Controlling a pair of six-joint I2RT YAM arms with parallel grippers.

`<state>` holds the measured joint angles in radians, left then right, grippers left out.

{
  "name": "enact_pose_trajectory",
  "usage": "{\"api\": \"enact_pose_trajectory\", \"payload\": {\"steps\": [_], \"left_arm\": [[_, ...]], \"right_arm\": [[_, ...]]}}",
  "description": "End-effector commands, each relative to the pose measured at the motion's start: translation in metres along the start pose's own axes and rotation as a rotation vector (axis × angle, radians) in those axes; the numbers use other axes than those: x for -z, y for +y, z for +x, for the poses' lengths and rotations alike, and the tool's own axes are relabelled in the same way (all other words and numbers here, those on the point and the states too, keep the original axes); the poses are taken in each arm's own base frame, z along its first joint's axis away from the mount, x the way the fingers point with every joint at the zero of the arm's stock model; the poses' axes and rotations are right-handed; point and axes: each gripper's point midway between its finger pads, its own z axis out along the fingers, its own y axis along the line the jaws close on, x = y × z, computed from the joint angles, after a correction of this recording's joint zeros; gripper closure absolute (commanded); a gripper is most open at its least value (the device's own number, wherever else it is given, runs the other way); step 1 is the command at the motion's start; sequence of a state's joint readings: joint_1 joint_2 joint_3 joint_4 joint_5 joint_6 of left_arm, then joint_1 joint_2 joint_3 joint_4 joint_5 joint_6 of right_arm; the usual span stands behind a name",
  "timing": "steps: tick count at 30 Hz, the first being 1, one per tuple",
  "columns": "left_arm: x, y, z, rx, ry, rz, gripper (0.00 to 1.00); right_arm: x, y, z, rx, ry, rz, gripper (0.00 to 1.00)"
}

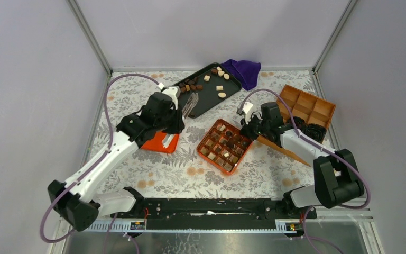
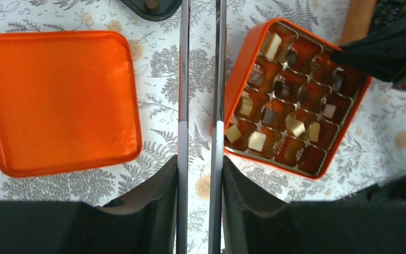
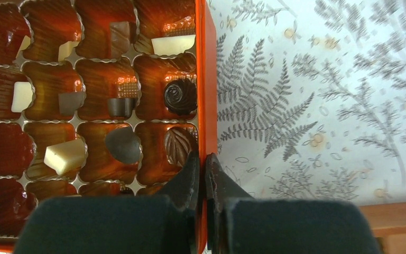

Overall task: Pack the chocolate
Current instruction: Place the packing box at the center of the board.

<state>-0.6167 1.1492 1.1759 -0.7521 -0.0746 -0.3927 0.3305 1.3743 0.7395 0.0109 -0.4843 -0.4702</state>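
The box [image 2: 241, 74] sat cornerwise in the middle of the table [image 1: 164, 174], its foil cells mostly filled with chocolate [image 3: 180, 97] in dark, brown and cream, a few cells showing only foil. More pieces lay loose on the black tray [image 1: 209, 100] at the middle of the far edge: brown ones bunched at its left end, cream ones spread toward its right.

The right pincer [image 3: 206, 169] was closed tight on the box's right wall, one finger inside the rim and one outside. Fern-printed cloth ran out beyond that wall.

The left pincer [image 2: 200, 164] was closed partway on a pair of tongs [image 2: 183, 79], squeezing the two blades near to each other. A narrow slit stayed between them, and I saw nothing in it. The blades hung over the strip of cloth between the lid [image 2: 58, 100] and the box, nearer the box's left wall, and reached toward the tray's near edge. The lid lay flat to the left of the box.

A purple cloth [image 1: 245, 71] lay beside the tray's right end, and a wooden case [image 1: 306, 106] lay by the right edge. A broad band of cloth ran between the box and the near edge.
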Motion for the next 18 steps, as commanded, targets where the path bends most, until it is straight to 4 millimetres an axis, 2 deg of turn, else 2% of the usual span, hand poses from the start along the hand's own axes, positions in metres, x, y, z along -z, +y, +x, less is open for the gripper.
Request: {"api": "enact_pose_trajectory", "payload": {"steps": [1,7,10,13,18], "left_arm": [[-0.032,0.012,-0.036,-0.013,-0.047,0.041,0.63],[-0.079,0.061,-0.057,0.089,-0.018,-0.082,0.63],[-0.099,0.074,-0.069,0.127,-0.019,-0.124,0.63],[-0.118,0.086,-0.079,0.160,-0.024,-0.172,0.63],[-0.145,0.091,-0.094,0.192,-0.019,-0.191,0.62]], "right_arm": [[-0.006,-0.002,-0.023,-0.087,-0.030,-0.042,1.00],[-0.017,0.001,-0.005,-0.149,0.053,-0.080,0.92],[-0.019,0.004,-0.003,-0.157,0.080,-0.103,0.83],[-0.016,0.004,-0.008,-0.154,0.085,-0.110,0.68],[0.002,-0.009,-0.027,-0.080,0.059,-0.035,0.40]]}}
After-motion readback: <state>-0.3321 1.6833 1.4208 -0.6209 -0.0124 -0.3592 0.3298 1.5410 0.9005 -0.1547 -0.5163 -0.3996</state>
